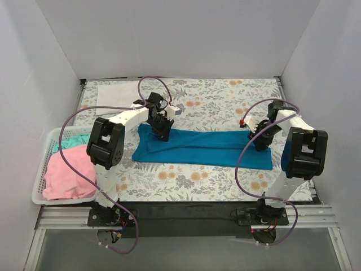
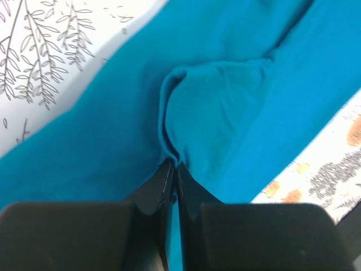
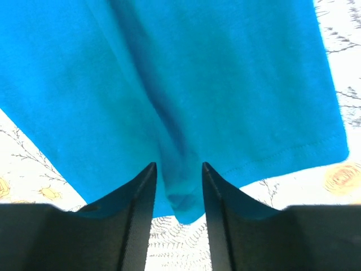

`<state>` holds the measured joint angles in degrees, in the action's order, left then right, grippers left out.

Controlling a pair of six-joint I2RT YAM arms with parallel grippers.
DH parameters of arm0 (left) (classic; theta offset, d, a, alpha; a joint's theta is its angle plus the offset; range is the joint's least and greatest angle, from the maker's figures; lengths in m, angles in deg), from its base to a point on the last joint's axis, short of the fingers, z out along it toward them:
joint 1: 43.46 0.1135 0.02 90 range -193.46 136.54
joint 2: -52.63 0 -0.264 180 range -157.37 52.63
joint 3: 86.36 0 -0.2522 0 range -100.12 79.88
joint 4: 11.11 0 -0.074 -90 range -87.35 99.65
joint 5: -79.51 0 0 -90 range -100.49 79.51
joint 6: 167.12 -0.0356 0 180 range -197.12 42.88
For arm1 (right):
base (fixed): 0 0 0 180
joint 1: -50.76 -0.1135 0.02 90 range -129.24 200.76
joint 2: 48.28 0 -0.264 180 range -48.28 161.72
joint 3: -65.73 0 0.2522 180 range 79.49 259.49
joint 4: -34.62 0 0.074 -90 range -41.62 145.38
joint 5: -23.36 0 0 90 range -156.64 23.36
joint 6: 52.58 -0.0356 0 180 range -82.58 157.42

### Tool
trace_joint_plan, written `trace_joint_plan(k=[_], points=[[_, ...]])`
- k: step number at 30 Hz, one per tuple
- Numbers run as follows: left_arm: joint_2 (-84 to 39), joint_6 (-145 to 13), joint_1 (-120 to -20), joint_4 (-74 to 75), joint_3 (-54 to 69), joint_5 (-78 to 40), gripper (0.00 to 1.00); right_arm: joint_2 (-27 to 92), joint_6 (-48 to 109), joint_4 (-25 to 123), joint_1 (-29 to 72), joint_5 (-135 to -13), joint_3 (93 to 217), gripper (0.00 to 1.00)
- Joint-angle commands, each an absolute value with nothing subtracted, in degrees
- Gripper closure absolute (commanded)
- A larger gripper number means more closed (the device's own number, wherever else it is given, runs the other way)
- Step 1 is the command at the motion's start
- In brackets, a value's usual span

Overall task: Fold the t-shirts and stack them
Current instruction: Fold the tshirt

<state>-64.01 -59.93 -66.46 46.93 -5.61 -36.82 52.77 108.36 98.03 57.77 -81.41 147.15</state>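
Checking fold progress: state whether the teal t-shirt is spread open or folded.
Folded lengthwise: the teal t-shirt lies as one long narrow band, the left gripper pinching one end and the right gripper open at the other.

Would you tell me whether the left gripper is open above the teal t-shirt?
No, the left gripper is shut, its fingers pressed together on a pinched fold of the teal t-shirt.

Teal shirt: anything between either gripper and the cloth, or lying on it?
Nothing visible. The left gripper has its jaws shut on a pinch of the teal shirt at one end; the right gripper has a ridge of it between its open jaws at the other. Nothing lies on the cloth.
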Motion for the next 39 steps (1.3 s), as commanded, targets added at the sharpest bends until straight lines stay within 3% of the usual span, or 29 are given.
trace_joint_plan(k=[1,11,27,39], points=[[-56.2,-61.3,-67.1,47.7,-4.7,-39.4,1.00,49.5,108.7,100.0,57.6,-83.2,148.5,0.54],[-52.0,-63.6,-68.9,50.6,-3.4,-41.2,1.00,50.2,105.4,102.0,57.6,-87.6,152.3,0.51],[-62.6,-64.8,-70.5,50.0,-11.2,-38.0,0.98,51.9,103.3,104.5,57.5,-90.0,154.8,0.51],[-59.7,-65.3,-72.4,48.8,-7.0,-36.4,1.00,51.3,101.8,104.8,56.4,-93.5,155.5,0.53]])
